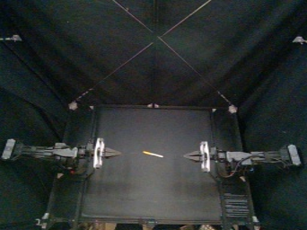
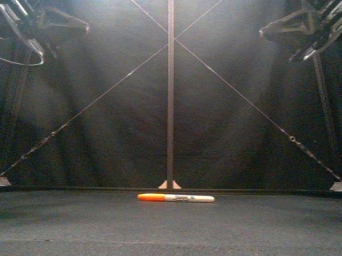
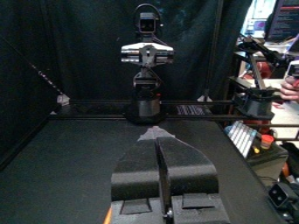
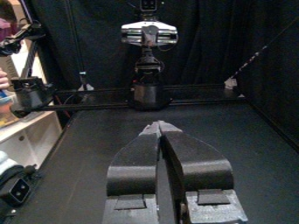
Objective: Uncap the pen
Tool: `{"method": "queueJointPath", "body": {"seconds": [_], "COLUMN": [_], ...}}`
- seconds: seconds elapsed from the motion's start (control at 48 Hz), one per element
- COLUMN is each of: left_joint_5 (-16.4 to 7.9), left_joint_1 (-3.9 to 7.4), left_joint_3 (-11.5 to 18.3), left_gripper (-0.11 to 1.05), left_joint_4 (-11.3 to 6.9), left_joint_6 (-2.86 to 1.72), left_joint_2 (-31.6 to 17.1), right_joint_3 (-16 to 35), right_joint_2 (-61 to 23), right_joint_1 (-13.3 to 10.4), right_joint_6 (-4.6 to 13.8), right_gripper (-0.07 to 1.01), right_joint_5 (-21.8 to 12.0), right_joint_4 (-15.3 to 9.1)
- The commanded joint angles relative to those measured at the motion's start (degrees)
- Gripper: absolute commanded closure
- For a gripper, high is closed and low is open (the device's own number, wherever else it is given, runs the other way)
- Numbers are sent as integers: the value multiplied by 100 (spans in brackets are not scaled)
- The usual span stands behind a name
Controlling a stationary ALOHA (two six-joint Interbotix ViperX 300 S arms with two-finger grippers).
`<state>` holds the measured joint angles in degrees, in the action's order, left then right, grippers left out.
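A marker pen (image 1: 153, 155) lies flat in the middle of the table, apart from both arms. In the front view the pen (image 2: 175, 198) shows an orange cap on its left end and a white barrel with print. My left gripper (image 1: 118, 154) hovers to the pen's left, jaws pressed together and pointing at it. My right gripper (image 1: 188, 155) mirrors it on the pen's right, also shut and holding nothing. In each wrist view the closed jaws (image 3: 158, 133) (image 4: 162, 128) point at the opposite arm, and only a bit of the pen's orange cap shows, at the bottom of the left one.
The opposite arm stands upright at the far table edge in each wrist view: the right arm (image 3: 145, 54) and the left arm (image 4: 149, 35). The black table (image 1: 153, 193) carries nothing but the pen.
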<state>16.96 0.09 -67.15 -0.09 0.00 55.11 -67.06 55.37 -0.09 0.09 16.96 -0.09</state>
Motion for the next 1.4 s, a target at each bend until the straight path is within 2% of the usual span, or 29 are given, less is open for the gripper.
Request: {"method": "queueJointPath", "body": {"seconds": [0.021,0.104,0.208,0.292,0.333,0.396,0.5,0.625,0.708,0.771,0.896,1.021,1.25,1.333,1.396], "left_joint_5": [149,281,615,905,967,1020,1028,1046,1055,1046,1046,1046,1046,1046,1046], "left_joint_1": [79,132,264,378,431,519,703,747,747,747,747,756,756,747,756], "left_joint_3": [26,44,44,44,44,53,53,62,88,105,176,316,431,431,431], "left_gripper": [100,96,90,84,81,76,65,53,46,42,37,34,34,34,34], "left_joint_4": [-9,-9,0,0,0,0,-9,-9,-9,-9,-9,-9,0,0,0], "left_joint_6": [9,9,26,26,26,26,18,18,18,18,9,26,26,26,26], "left_joint_2": [-448,-773,-1336,-1749,-1907,-2101,-2373,-2628,-2777,-2892,-3146,-3445,-3709,-3718,-3727], "right_joint_3": [26,53,167,343,448,606,905,1257,1477,1617,1854,2083,2232,2215,2197], "right_joint_2": [-343,-809,-1811,-2602,-2944,-3384,-4096,-4790,-5177,-5449,-5915,-6363,-6680,-6680,-6680], "right_joint_1": [0,-79,-281,-448,-519,-642,-809,-861,-870,-888,-976,-1055,-1099,-1099,-1072], "right_joint_6": [44,44,44,44,44,44,44,35,-9,-18,-26,-35,-26,-26,-26], "right_gripper": [96,92,88,83,80,72,52,27,14,8,8,8,8,12,19], "right_joint_5": [123,308,571,650,650,650,642,642,642,642,571,378,44,-18,-35], "right_joint_4": [35,35,70,185,264,343,483,563,563,545,519,483,475,475,475]}}
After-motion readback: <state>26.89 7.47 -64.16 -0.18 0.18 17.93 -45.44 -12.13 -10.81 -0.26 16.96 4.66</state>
